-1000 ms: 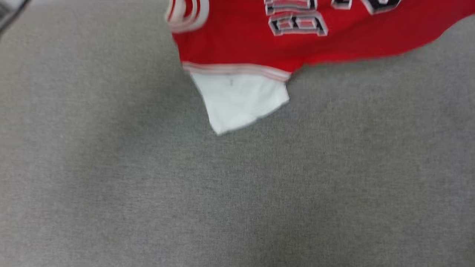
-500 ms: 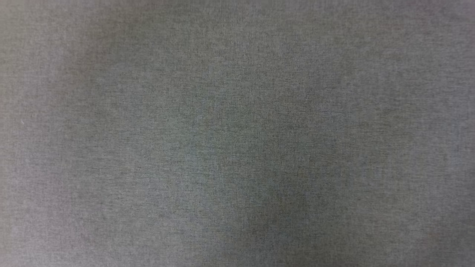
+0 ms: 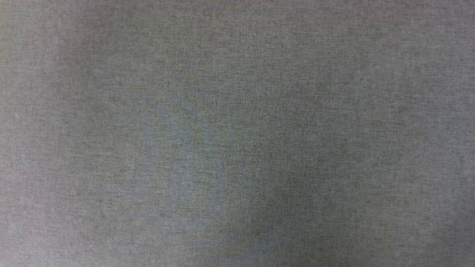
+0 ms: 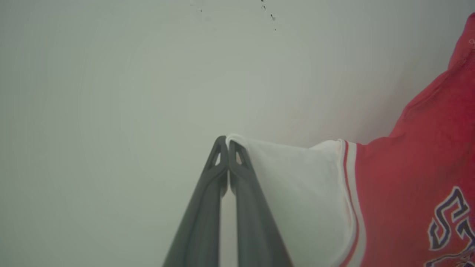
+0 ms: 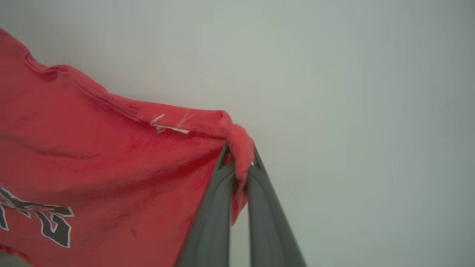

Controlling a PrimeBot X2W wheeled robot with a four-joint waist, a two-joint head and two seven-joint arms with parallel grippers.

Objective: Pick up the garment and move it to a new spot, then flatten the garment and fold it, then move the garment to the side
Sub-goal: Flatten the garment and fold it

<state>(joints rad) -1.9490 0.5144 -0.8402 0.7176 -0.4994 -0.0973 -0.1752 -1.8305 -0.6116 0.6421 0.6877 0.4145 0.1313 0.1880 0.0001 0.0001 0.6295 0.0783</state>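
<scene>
The red garment [image 4: 419,167] hangs in the air, stretched between my two grippers. My left gripper [image 4: 227,142] is shut on the tip of its white sleeve panel [image 4: 297,185], which runs off to the right past thin red stripes into red cloth with black, white-outlined lettering. In the right wrist view my right gripper [image 5: 239,157] is shut on a bunched red corner of the garment [image 5: 92,159], whose body spreads to the left with black lettering low down. A pale wall lies behind both grippers.
The head view looks straight down on a flat grey cloth surface [image 3: 237,133] with faint shadows across it. A pale wall [image 4: 148,74] with a few dark specks near the top stands beyond the left gripper.
A second ago the garment's red hem and white sleeve hung at the top of the head view; they have since gone up out of it, leaving bare grey surface.
</scene>
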